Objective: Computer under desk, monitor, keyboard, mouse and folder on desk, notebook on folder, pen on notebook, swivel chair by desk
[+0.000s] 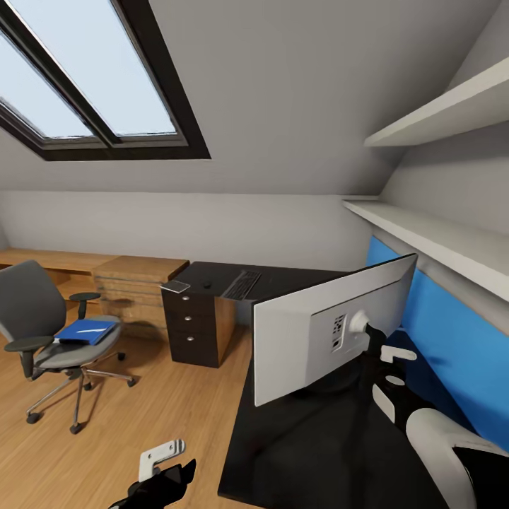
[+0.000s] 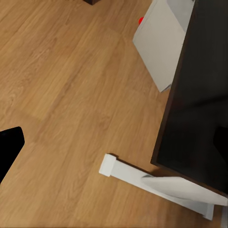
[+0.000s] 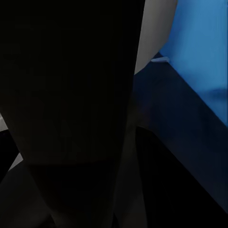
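Head view gives us the monitor (image 1: 332, 329) with its pale back toward us, tilted and apparently lifted over the glossy black desk (image 1: 297, 438), and our right gripper (image 1: 367, 332) sits at the mount behind the screen, seemingly clamped on the stand there, though the fingers are too hidden for us to be sure how far they are closed. Our left gripper (image 1: 164, 463) hangs low beside the desk's near edge, over the wooden floor (image 2: 66, 85), holding nothing; its opening we cannot judge. Beyond the monitor, toward the desk's far end, lie the keyboard (image 1: 242, 285), the mouse (image 1: 207, 285) and the grey notebook (image 1: 176, 286). Well away from the desk stands the swivel chair (image 1: 42, 332) with the blue folder (image 1: 85, 331) on its seat. In the left wrist view the computer (image 2: 159, 45) shows under the desk beside the white pedestal leg (image 2: 156, 183). We judge the main risk to be the monitor: held from one side by its stand, it could swing or slip and land face down, or come down too near the desk's edge. A sweep toward the far end could also knock the keyboard. The blue wall panel (image 1: 452, 339) behind leaves our arm little room.
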Tool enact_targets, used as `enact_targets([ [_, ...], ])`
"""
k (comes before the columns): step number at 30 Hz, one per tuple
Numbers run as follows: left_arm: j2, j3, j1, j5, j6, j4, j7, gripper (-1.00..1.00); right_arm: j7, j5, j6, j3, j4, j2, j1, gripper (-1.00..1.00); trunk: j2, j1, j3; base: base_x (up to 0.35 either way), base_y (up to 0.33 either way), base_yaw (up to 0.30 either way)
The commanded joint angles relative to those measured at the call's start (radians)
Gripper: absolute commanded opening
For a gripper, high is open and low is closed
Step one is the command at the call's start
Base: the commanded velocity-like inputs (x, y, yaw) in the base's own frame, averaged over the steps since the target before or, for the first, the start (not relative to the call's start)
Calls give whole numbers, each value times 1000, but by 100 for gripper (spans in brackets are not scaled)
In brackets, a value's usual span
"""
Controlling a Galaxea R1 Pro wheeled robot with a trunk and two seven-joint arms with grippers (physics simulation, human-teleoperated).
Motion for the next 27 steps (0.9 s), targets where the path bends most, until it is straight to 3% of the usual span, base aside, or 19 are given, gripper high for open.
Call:
enact_targets([
  [1,0,0,0,11,3,-2,8,100,-1,-14,-8,16,5,0,0,-100,0,0,-2,40,0,0],
  [14,4,27,0,12,4,-2,7,100,-1,-14,-9,16,5,0,0,-100,0,0,-2,92,0,0],
  [27,5,30,0,12,5,-2,7,100,-1,-14,-8,16,4,0,0,-100,0,0,-2,12,0,0],
])
